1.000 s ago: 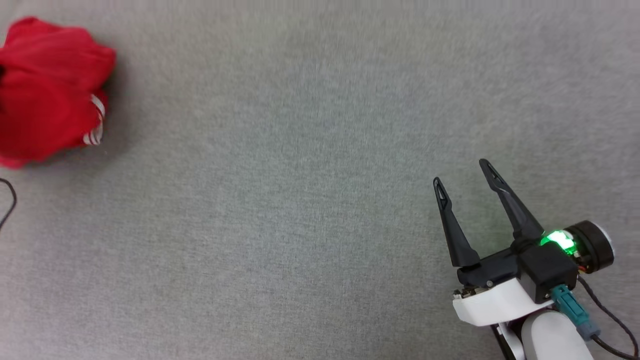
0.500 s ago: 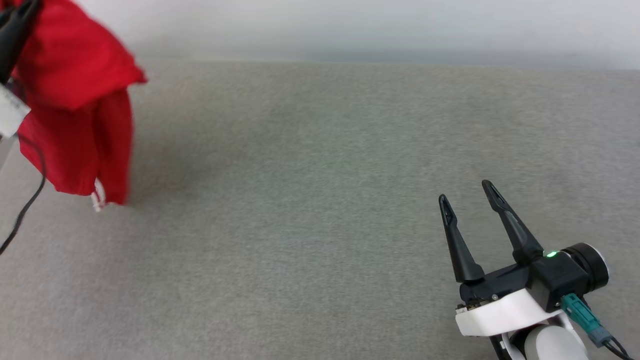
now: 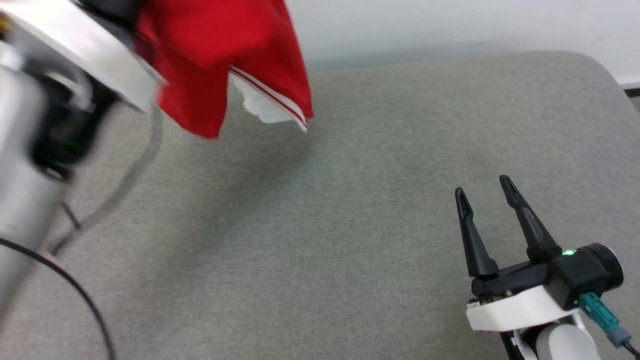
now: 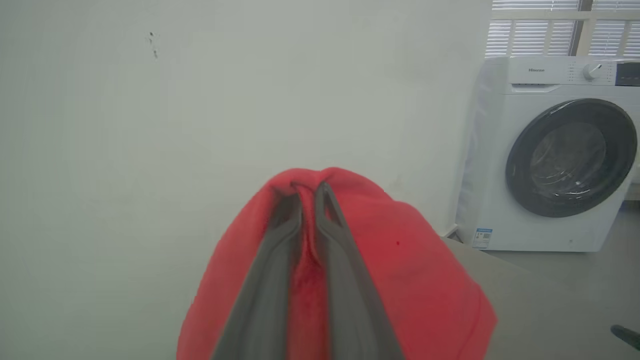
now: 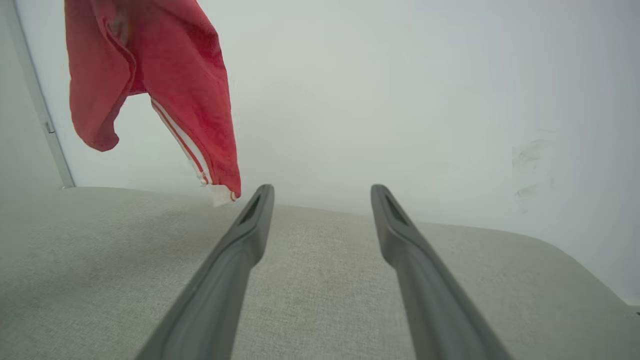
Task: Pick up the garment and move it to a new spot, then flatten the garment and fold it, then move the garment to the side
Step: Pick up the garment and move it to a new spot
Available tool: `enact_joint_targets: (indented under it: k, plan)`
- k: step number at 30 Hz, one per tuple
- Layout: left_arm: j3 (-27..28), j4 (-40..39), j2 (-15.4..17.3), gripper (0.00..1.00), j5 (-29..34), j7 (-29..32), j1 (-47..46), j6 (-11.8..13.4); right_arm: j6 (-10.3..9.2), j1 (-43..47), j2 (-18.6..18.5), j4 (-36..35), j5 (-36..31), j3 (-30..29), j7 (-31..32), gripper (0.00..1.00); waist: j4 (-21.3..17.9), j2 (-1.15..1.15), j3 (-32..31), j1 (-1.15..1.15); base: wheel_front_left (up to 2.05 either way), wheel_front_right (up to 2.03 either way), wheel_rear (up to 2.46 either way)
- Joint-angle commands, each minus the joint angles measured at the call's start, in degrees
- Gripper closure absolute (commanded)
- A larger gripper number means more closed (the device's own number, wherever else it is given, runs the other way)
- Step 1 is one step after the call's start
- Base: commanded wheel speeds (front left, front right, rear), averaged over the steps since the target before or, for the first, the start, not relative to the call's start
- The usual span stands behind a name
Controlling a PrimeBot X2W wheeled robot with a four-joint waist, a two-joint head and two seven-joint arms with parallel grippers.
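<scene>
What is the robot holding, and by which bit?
The left jaws pinch the garment by a bunched red fold; which part of it cannot be told. The right jaws hold nothing.

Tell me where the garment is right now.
The garment hangs at the head view's upper left, above the grey surface, pinched in the shut left end effector.

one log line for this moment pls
phase: carry | left end effector: shut on red jersey, which hangs above grey fabric surface | right end effector: open, empty, over the surface
</scene>
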Motion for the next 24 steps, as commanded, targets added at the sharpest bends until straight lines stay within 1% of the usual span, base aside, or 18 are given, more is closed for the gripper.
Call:
enact_joint_targets:
  k: [1,4,7,10,14,15,16,17,18,21,24]
  plan:
    - [-2.55,-0.02,-2.93,1.00,0.32,-1.21,4.54,0.70,-0.02,0.72,-0.02,-0.40,0.56,-0.41,-0.12,0.00,-1.98,0.00,0.86,0.01,0.00,0.00,0.00]
    - [-7.02,0.51,-6.40,1.00,2.01,-2.95,10.75,2.02,-0.02,0.51,-0.02,-0.75,0.88,-0.97,-0.12,0.00,-3.01,0.00,1.42,0.01,0.00,0.00,0.00]
    - [-11.64,3.39,-10.23,1.00,2.68,-4.55,18.05,2.87,-0.02,0.54,-0.01,-0.99,1.05,-1.18,-0.11,0.00,-3.44,0.00,1.92,0.01,0.00,0.00,0.00]
    - [-16.69,6.85,-14.38,1.00,3.73,-5.17,23.92,2.90,-0.02,0.81,0.00,-1.19,0.75,-1.70,-0.11,0.00,-3.26,0.00,2.24,0.01,0.00,0.00,0.00]
    - [-21.80,11.15,-18.91,1.00,5.72,-5.11,27.73,3.15,-0.02,1.06,0.00,-0.78,0.16,-2.46,-0.11,0.00,-2.04,0.00,2.12,0.01,0.00,0.00,0.00]
    - [-22.82,11.90,-19.82,1.00,6.09,-4.81,28.27,2.89,-0.02,1.14,0.00,-0.62,0.07,-2.49,-0.12,0.00,-1.69,0.00,1.93,0.01,0.00,0.00,0.00]
    - [-23.83,12.79,-20.70,0.88,6.34,-4.44,28.77,2.51,-0.02,1.23,-0.01,-0.39,-0.10,-2.49,-0.11,0.00,-1.30,0.00,1.69,0.01,0.00,0.00,0.00]
    - [-24.61,13.53,-21.48,0.43,6.40,-4.17,29.17,2.39,-0.02,1.30,0.00,-0.15,-0.23,-2.37,-0.12,0.00,-0.93,0.00,1.38,0.01,0.00,0.00,0.00]
    - [-25.20,14.08,-22.09,0.00,6.53,-4.06,29.32,1.94,-0.02,1.38,0.00,0.11,-0.33,-2.18,-0.12,0.00,-0.55,0.00,1.02,0.01,0.00,0.00,0.00]
    - [-25.91,15.10,-22.99,0.00,6.94,-4.36,29.49,1.69,-0.02,1.69,-0.01,0.48,-0.37,-1.88,-0.12,0.00,0.16,0.00,0.17,0.01,0.00,0.00,0.00]
    - [-25.59,15.65,-23.40,0.00,7.13,-6.18,29.58,1.90,-0.02,2.21,0.00,1.21,-0.40,-1.93,-0.11,0.00,1.40,0.00,-1.42,0.01,0.00,0.00,0.00]
